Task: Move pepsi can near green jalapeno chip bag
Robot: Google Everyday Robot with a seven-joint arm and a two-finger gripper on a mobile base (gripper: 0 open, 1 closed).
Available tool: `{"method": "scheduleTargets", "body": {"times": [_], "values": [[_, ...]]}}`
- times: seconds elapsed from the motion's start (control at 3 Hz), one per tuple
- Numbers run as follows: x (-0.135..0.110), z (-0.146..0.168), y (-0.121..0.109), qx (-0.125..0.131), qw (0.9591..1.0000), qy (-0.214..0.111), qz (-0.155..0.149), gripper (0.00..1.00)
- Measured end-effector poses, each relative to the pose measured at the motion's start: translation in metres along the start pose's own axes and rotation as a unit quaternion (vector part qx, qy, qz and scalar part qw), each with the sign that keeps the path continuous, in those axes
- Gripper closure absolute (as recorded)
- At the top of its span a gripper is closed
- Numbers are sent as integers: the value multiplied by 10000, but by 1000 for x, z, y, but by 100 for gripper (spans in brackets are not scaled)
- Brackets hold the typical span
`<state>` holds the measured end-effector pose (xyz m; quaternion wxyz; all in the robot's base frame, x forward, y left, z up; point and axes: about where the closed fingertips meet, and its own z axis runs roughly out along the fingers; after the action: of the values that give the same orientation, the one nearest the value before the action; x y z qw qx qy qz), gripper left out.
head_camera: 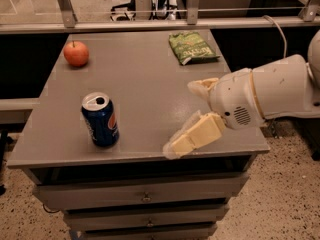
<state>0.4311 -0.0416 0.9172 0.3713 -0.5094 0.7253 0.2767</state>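
Note:
The pepsi can (100, 119) stands upright near the front left of the grey table (140, 79). It is dark blue with a silver top. The green jalapeno chip bag (192, 47) lies flat at the back right of the table. My gripper (182, 116) reaches in from the right over the front right of the table. It is open and empty, one pale finger (192, 136) near the front edge and the other (201, 87) farther back. It is to the right of the can, apart from it.
A red apple (76, 53) sits at the back left corner. Drawers (145, 199) lie under the table front. A metal rail (150, 24) runs behind the table. A cable (279, 31) hangs at the right.

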Motion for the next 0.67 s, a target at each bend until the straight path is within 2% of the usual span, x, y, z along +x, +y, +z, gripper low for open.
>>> {"method": "scheduleTargets", "body": {"times": [0.33, 0.67], "values": [[-17, 28, 5, -118, 9981, -603, 31, 0], [-39, 53, 7, -181, 9930, -1167, -19, 0]]}}
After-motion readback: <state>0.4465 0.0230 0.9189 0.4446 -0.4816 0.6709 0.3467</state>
